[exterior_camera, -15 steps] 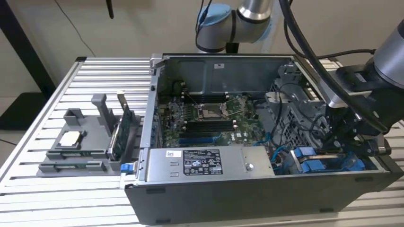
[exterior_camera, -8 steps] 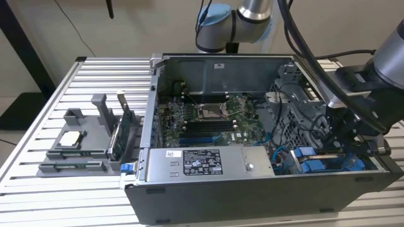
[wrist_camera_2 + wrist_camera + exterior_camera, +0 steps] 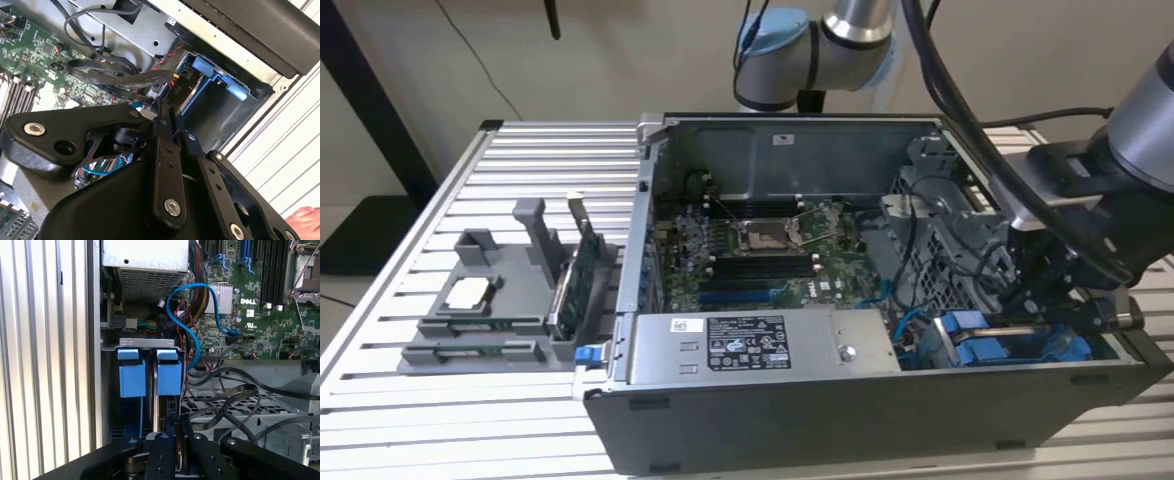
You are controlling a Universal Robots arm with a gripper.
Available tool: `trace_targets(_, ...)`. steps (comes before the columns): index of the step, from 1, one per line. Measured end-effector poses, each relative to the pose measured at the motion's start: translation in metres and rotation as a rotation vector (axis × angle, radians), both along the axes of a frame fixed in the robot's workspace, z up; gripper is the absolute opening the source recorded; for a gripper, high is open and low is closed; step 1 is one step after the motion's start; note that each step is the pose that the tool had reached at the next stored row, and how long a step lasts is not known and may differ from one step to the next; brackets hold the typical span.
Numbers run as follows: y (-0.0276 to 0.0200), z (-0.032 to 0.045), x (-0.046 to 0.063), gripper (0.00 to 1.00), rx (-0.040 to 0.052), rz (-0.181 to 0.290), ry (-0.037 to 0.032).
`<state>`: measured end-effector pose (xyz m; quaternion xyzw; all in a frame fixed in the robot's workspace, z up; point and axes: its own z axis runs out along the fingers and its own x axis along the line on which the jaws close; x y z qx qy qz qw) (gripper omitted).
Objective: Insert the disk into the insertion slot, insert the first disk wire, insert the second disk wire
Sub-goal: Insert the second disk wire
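Nearest the exterior cam: open PC case [image 3: 854, 420], dark grey sheet-metal box on a ribbed aluminium slat table [image 3: 400, 420]. Boxy grey power supply [image 3: 761, 345] w/ black-and-white sticker lies along the case's near wall. At the exterior view's right near corner sits the insertion slot [image 3: 1014, 345], dark metal bay w/ bright blue plastic rails; in the first wrist view two blue handle tabs [image 3: 149, 371] stand side by side w/ the disk [image 3: 159, 412] edge-on between them, in the bay. Gripper [image 3: 1061, 300], matte black w/ bolted link arms, hovers just over that bay; jaws look pressed nearly together in both wrist views, can't tell if pinching anything. Thin blue cable [image 3: 192, 325] loops beside the bay. Farther in, green motherboard [image 3: 761, 245]. On the exterior view's left, grey moulded parts holder [image 3: 494, 310]. Far back: arm base [image 3: 821, 45], beige wall.
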<state>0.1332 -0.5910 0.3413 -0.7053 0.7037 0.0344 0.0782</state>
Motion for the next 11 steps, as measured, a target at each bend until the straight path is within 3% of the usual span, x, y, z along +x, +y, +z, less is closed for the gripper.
trace_targets(11, 0.0, -0.0049, -0.0001, 0.16, -0.0001, -0.004, 0.0)
